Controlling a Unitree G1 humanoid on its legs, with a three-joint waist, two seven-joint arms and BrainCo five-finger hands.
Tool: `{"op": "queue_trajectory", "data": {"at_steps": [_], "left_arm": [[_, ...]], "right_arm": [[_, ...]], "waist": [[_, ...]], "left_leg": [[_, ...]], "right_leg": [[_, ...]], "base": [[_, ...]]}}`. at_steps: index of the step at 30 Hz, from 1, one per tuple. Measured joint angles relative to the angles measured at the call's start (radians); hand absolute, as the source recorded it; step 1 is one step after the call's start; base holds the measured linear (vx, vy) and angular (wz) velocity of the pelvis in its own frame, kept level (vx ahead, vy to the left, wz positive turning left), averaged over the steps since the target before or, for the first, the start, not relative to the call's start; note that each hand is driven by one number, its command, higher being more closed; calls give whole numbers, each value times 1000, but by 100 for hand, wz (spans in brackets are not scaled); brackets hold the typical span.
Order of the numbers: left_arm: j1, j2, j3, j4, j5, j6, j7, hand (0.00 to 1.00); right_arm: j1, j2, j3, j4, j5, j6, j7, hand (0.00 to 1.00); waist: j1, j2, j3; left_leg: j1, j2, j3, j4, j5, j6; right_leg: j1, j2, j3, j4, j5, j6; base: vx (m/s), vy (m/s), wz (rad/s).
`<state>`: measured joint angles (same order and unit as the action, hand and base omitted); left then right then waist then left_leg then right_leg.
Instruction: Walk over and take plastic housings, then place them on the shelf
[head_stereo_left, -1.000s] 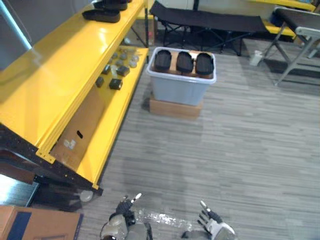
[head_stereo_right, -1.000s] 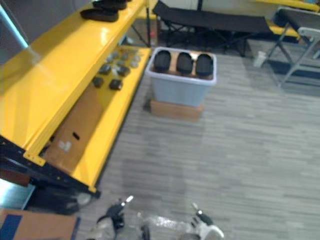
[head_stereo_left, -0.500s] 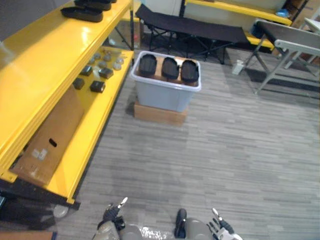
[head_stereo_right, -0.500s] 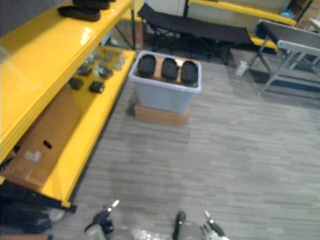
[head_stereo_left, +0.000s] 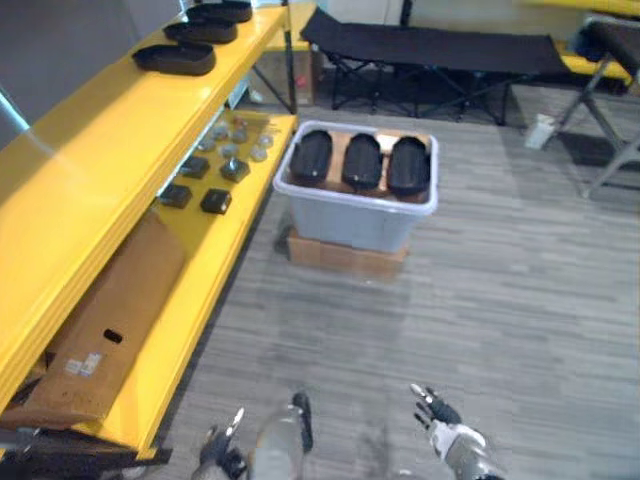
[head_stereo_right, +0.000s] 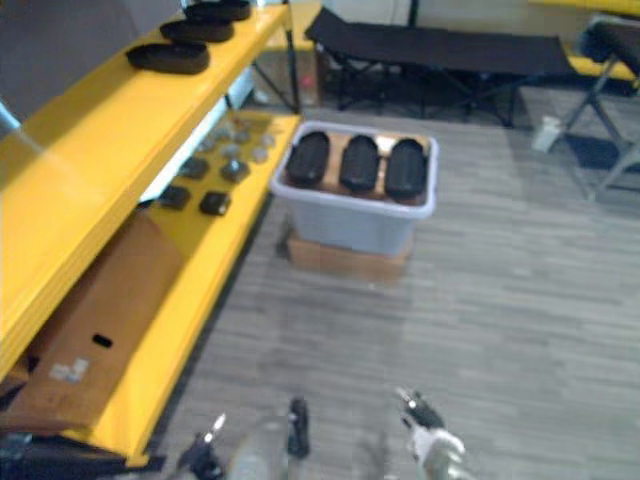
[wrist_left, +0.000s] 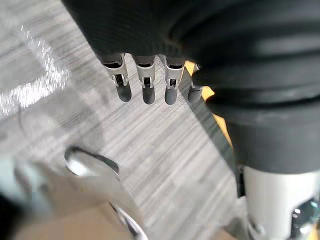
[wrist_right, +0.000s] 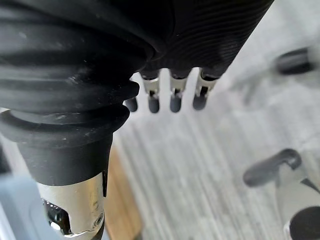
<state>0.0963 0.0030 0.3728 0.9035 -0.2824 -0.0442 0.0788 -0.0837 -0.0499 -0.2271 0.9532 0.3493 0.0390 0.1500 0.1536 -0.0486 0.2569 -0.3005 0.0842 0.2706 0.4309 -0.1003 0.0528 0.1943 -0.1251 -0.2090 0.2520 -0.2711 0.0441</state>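
Observation:
Three black plastic housings (head_stereo_left: 360, 163) lie side by side in a light grey bin (head_stereo_left: 352, 220) that stands on a flat cardboard box on the floor, ahead of me. More black housings (head_stereo_left: 176, 57) rest on the top of the yellow shelf (head_stereo_left: 90, 170) at the left. My left hand (head_stereo_left: 222, 452) hangs low near the bottom edge, its fingers (wrist_left: 145, 80) straight and empty over the floor. My right hand (head_stereo_left: 447, 433) hangs at the lower right, fingers (wrist_right: 172, 92) straight, holding nothing. Both hands are far from the bin.
The shelf's lower level carries small dark and grey parts (head_stereo_left: 215, 202) and a brown cardboard box (head_stereo_left: 105, 320). A black folding cot (head_stereo_left: 440, 50) and grey table legs (head_stereo_left: 600, 150) stand behind the bin. Open grey wood-look floor (head_stereo_left: 480, 320) lies between me and the bin.
The camera has moved: the bin and shelf now sit lower and further right than half a second ago. Both hands stay low, straight-fingered and empty.

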Motion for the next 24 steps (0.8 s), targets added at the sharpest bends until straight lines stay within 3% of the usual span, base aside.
{"op": "queue_trajectory", "data": {"at_steps": [3,4,5,6,7,9,10,12,13,14,16,17,18,20,24], "left_arm": [[-15,17,-3,1,34,-1,-18,0],[-16,21,-6,2,67,-9,-19,0],[-16,26,-24,2,76,-22,-16,0],[-20,30,-35,2,88,-27,-15,0],[-30,27,-45,1,93,-44,-11,0],[-56,24,-75,-2,90,-62,0,0],[-77,22,-82,-3,84,-67,6,0],[-104,14,-79,-3,54,-71,10,0],[-110,9,-73,-4,39,-77,14,0],[-109,3,-64,-6,10,-87,16,0],[-107,8,-58,-2,6,-86,20,0],[-109,-10,-59,14,7,-84,28,0],[-109,-36,-61,25,9,-84,27,0],[-126,-80,-65,42,17,-75,26,0],[-147,-79,-78,71,22,-43,14,0]], "right_arm": [[-4,3,-9,-11,-1,8,1,0],[1,6,-10,4,-6,12,2,0],[12,11,-12,23,-21,20,2,0],[21,14,-12,35,-29,25,3,0],[45,21,-11,66,-32,36,3,0],[90,33,-14,52,-33,19,5,0],[81,31,-23,46,-42,20,4,0],[77,33,-57,46,-41,17,4,0],[78,35,-71,46,-40,17,4,0],[79,38,-79,46,-44,17,4,0],[88,48,-78,53,-51,18,2,0],[89,42,-80,67,-53,31,0,0],[88,30,-87,68,-51,38,0,0],[95,14,-116,69,-47,45,-8,0],[117,15,-156,78,-8,48,-43,0]], "waist": [[4,-25,-2],[4,-31,-6],[-1,-29,-5],[-2,-28,-4],[-2,-23,-2],[-14,-5,0],[-36,1,0],[-40,14,-4],[-45,18,-8],[-54,10,-14],[-57,-24,-35],[-50,2,-52],[-55,29,-67],[-62,70,-76],[-74,64,-73]], "left_leg": [[4,-7,-10,80,-99,19],[31,-14,-7,85,-135,15],[68,-21,-13,84,-164,14],[87,-24,-16,83,-176,15],[130,-24,-24,81,-198,12],[188,-22,-47,58,-214,7],[218,-9,-69,40,-220,-2],[256,28,-87,19,-230,-26],[271,43,-96,14,-238,-41],[300,53,-98,7,-257,-75],[311,47,-103,14,-280,-112],[314,82,-102,15,-289,-134],[313,119,-99,-2,-279,-156],[325,139,-98,-63,-249,-178],[388,131,-86,-146,-148,-192]], "right_leg": [[14,-6,57,42,34,14],[-29,-23,78,178,38,42],[-113,-52,84,384,76,154],[-157,-61,87,482,81,201],[-231,-71,83,643,50,186],[-320,-72,47,701,5,146],[-365,-68,14,645,-11,114],[-390,-64,-36,433,-9,96],[-394,-63,-44,320,19,71],[-398,-62,-35,155,163,24],[-408,-66,-32,89,336,18],[-399,-37,-43,79,285,12],[-392,0,-56,49,281,4],[-382,29,-75,0,276,-2],[-339,39,-71,-33,262,-19]], "base": [[526,206,11],[410,150,-3],[402,124,-3],[391,65,7],[382,17,26],[357,-30,43],[320,-111,46],[286,-150,33],[338,-223,21],[283,-191,15],[315,-244,0],[414,-348,-16],[383,-320,-20],[279,-226,-3],[130,-128,-4]]}}
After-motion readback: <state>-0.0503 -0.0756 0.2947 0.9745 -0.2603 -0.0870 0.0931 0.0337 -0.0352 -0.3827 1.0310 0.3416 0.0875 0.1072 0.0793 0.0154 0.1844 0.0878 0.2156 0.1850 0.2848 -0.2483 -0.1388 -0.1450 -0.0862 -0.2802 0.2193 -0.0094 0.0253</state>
